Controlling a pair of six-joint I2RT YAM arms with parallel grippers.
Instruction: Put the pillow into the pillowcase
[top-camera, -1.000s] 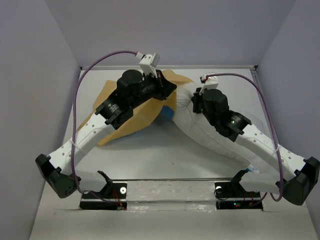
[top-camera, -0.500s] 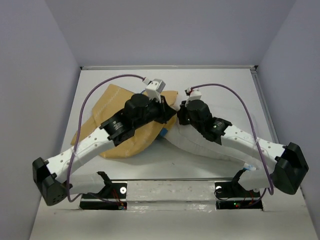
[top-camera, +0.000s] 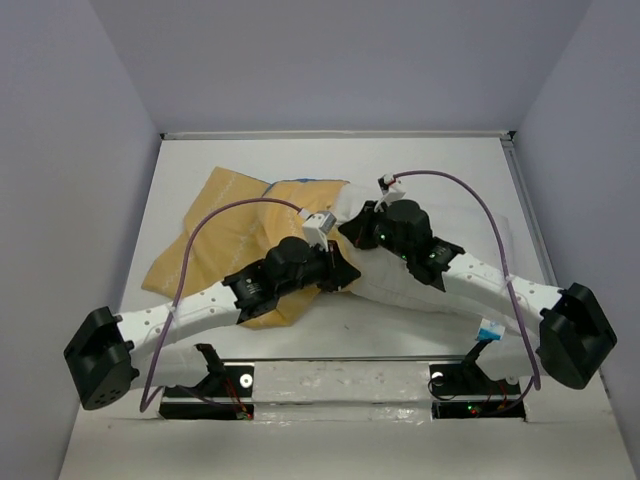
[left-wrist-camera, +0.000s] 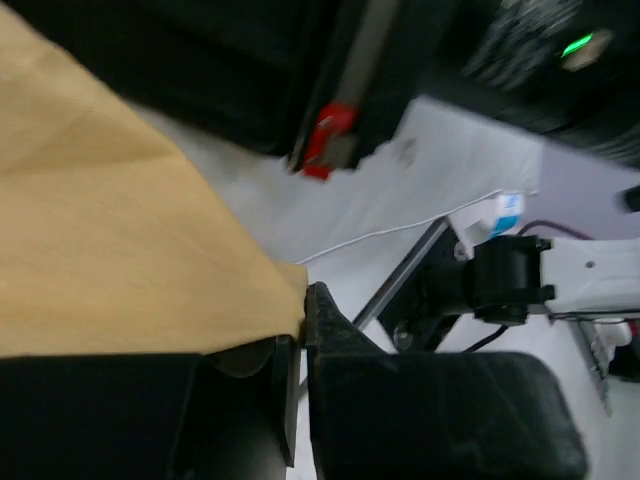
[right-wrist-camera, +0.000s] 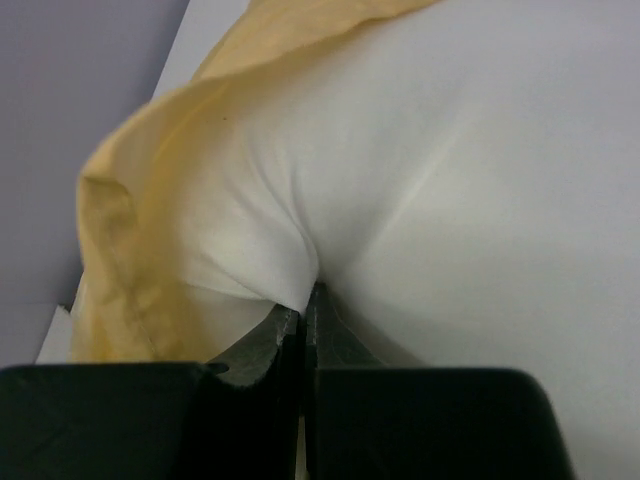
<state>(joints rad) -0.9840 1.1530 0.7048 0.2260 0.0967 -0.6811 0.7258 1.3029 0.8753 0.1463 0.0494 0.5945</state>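
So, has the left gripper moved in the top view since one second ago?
Yes. The left gripper came from near the far edge of the table toward its near edge, holding the pillowcase.

Far edge of the tabletop (top-camera: 430, 160) open corner to corner, pillowcase (top-camera: 215, 225) covering the left half, pillow (top-camera: 400, 290) filling centre to near right, left arm (top-camera: 190, 312) and right arm (top-camera: 480, 280) meeting low over the middle, narrow bare strip along the near edge.

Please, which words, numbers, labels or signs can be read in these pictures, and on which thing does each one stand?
No text can be read.
Small blue and white tag by the pillow: print too blurred to read.
The pillowcase: no writing in view.
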